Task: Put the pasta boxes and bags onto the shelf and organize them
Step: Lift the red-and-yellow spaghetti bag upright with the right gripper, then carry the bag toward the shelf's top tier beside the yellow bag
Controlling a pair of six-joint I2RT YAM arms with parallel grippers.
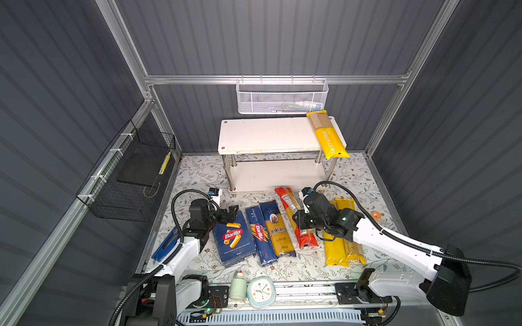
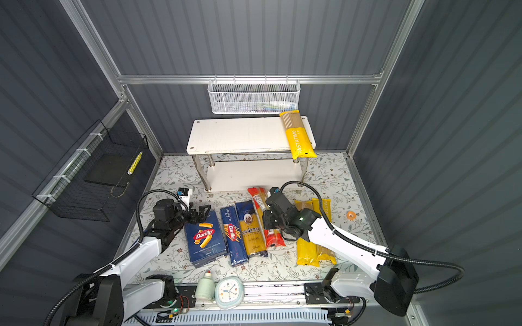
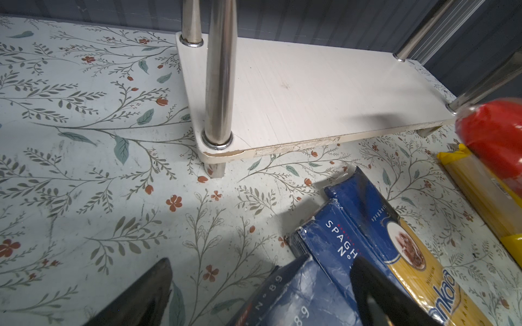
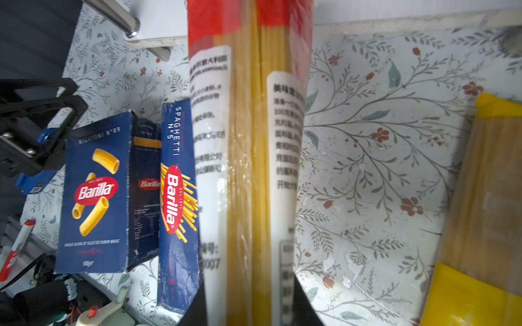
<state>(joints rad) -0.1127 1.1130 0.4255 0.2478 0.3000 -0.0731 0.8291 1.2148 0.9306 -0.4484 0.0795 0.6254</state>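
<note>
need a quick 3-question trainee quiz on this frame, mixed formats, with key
1. True or false: two bags lie on the top board of the shelf.
2. What sits between the fingers of the right gripper? A) ankara bag B) red bag C) spaghetti box
3. How many yellow bags lie on the table?
Key: 1 false, only one yellow bag lies there. 2 B. 3 two, the yellow pair by the right arm.

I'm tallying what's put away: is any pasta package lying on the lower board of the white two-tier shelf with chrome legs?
No: in the left wrist view the white chrome-legged shelf's lower board lies bare.
</note>
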